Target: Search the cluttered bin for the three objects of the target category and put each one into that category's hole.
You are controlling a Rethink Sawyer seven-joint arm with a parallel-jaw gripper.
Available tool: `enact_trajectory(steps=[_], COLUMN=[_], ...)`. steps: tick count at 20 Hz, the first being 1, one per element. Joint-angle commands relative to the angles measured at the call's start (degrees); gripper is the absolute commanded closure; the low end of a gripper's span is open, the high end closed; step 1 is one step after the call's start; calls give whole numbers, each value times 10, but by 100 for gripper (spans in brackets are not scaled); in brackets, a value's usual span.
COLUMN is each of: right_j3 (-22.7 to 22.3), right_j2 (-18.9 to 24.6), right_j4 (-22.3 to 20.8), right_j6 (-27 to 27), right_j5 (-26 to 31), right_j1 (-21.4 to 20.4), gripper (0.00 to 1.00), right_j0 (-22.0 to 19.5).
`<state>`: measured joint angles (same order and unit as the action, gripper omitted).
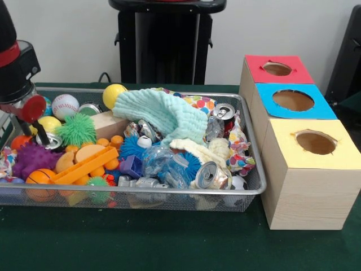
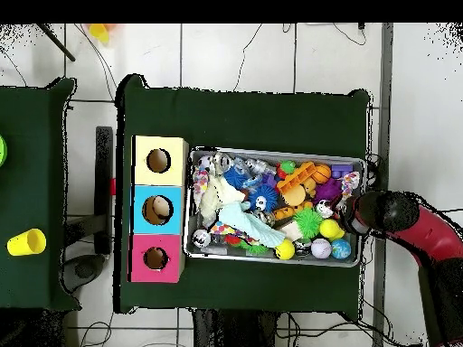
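Observation:
A wire mesh bin (image 1: pixel 169 192) holds a heap of toys, cloths and cans. Crushed silver cans lie at the right rear (image 1: pixel 224 111), front middle (image 1: pixel 211 175) and far left (image 1: pixel 52 140). Balls show too: a baseball (image 1: pixel 65 104), a yellow ball (image 1: pixel 113 93) and a small basketball (image 1: pixel 40 177). My gripper (image 1: pixel 35 132) hangs low over the bin's left end, right beside the left can; it holds nothing. Overhead, the gripper (image 2: pixel 348 210) is at the bin's (image 2: pixel 271 151) right end. Three wooden boxes stand beside the bin, with red (image 1: pixel 277 69), blue (image 1: pixel 293 100) and yellow (image 1: pixel 316 142) holed tops.
A mint cloth (image 1: pixel 163 113) drapes over the middle of the heap. A green spiky ball (image 1: pixel 76 130), a purple spiky toy (image 1: pixel 34 159) and orange plastic pieces (image 1: pixel 84 165) crowd the gripper's end. In the overhead view a yellow cup (image 2: pixel 25 242) lies on a side table.

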<state>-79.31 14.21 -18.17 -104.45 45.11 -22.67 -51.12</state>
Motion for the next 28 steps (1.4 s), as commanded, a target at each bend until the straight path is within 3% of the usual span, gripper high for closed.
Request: enact_trajectory(steps=[1, 8, 14, 21, 28], right_j3=[65, 54, 31, -36, -45], right_j2=[60, 56, 43, 10, -36], right_j4=[-54, -59, -52, -13, 29], right_j6=[155, 78, 21, -111, -196], right_j5=[-7, -83, -102, -141, -174], right_j1=[67, 109, 104, 74, 73], gripper=[0, 0, 0, 0, 0], right_j0=[-17, 0, 23, 80, 148])
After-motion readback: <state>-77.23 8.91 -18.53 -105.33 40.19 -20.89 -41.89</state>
